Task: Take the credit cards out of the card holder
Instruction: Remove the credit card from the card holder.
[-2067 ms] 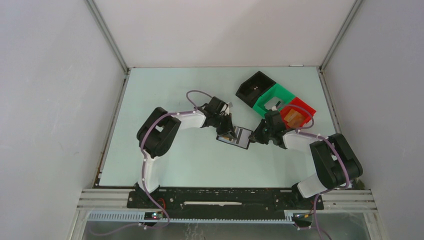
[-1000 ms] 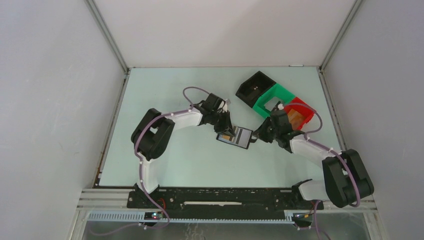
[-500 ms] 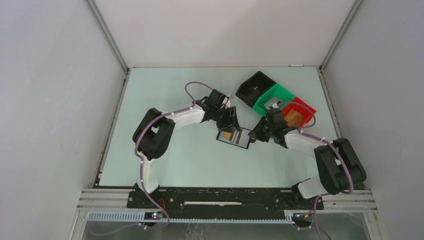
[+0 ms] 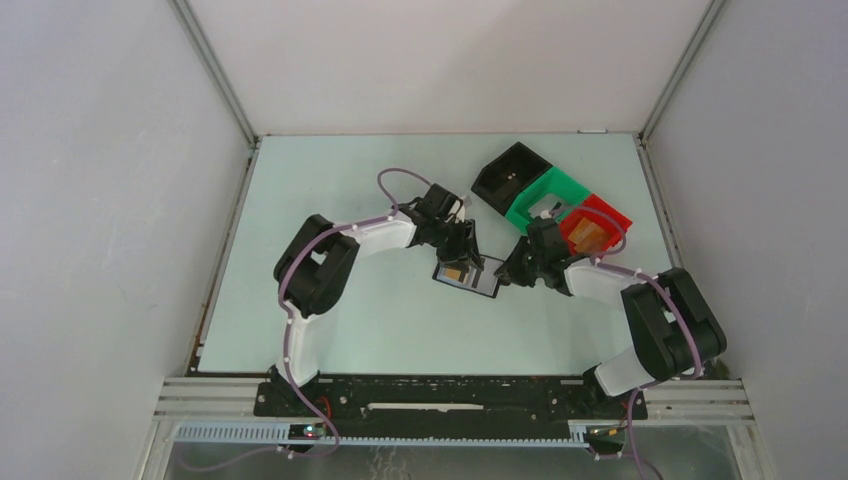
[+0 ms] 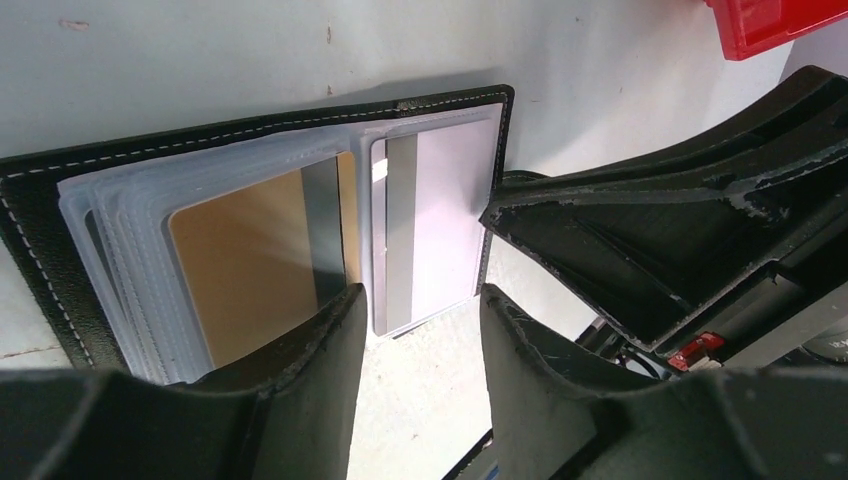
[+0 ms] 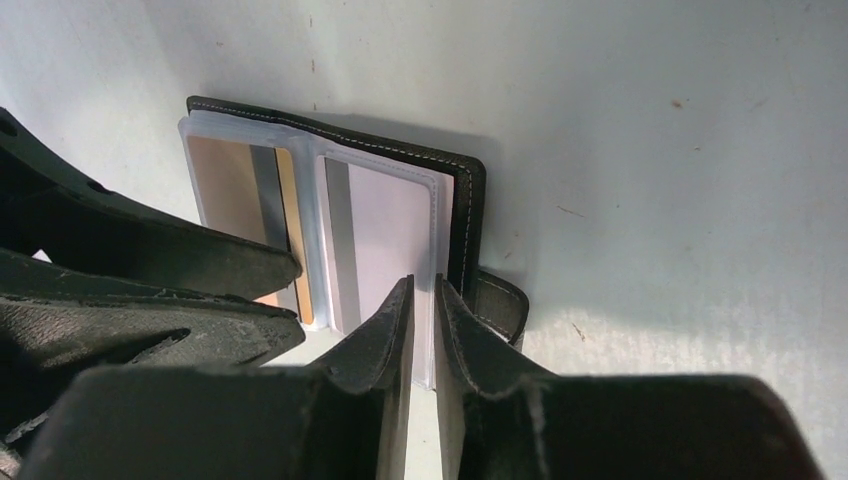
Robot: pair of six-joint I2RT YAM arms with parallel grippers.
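The card holder [image 4: 487,277] lies open on the table, black cover [image 5: 60,200] down and clear sleeves up. A pale credit card [image 5: 445,200] with a grey stripe sits in the right sleeve [image 6: 390,240]. An orange-tan card [image 5: 250,260] fills a left sleeve. My left gripper [image 5: 422,300] hangs open just over the holder's middle with nothing between its fingers [image 4: 462,250]. My right gripper [image 6: 422,285] has its fingers nearly together, a thin slit between them. Its tips rest on the right sleeve's edge beside the closure tab [image 6: 495,305], at the holder's right side [image 4: 508,270].
Three open bins stand in a row at the back right: black [image 4: 510,175], green [image 4: 545,200] and red [image 4: 598,225], the red one with an orange-tan piece inside. Grey enclosure walls close in the table on three sides.
My left gripper has opened and now stands open over the holder's left half. The right arm's elbow swung out and back while its tips stayed at the holder's right edge.
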